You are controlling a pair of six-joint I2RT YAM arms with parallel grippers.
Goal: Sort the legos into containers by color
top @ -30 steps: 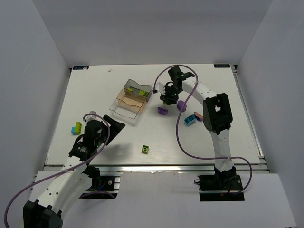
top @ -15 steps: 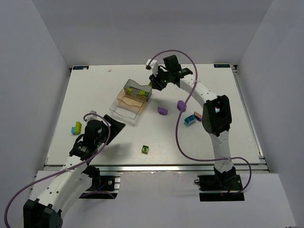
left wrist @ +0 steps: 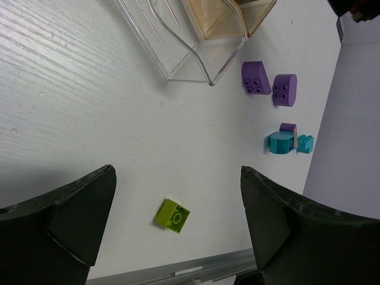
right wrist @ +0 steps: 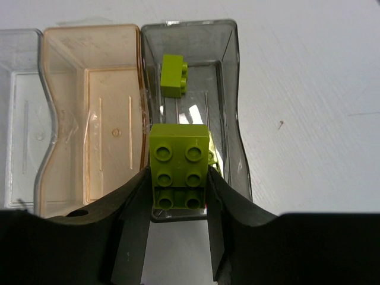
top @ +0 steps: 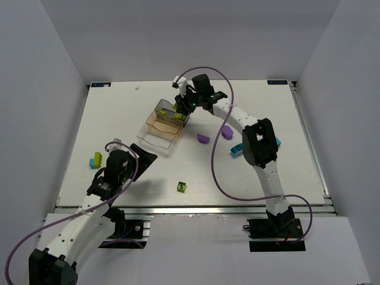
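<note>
Right pincer (right wrist: 178,184) clamped on lime brick (right wrist: 179,160), smoky grey tray (right wrist: 233,101) beneath (second lime brick (right wrist: 173,75) ahead); left pincer (left wrist: 177,178) spread, empty.

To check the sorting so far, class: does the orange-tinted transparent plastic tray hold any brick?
No: the orange-tinted tray shows a bare floor in the right wrist view.

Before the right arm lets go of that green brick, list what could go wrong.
1. The right pincer holds the lime brick over the near end of the grey tray. Released here, it might clip the end rim and fall outside.
2. The brick's left edge lines up with the wall shared with the orange tray, so it could tip in there.
3. A second lime brick lies partly beneath and might make it bounce.
</note>
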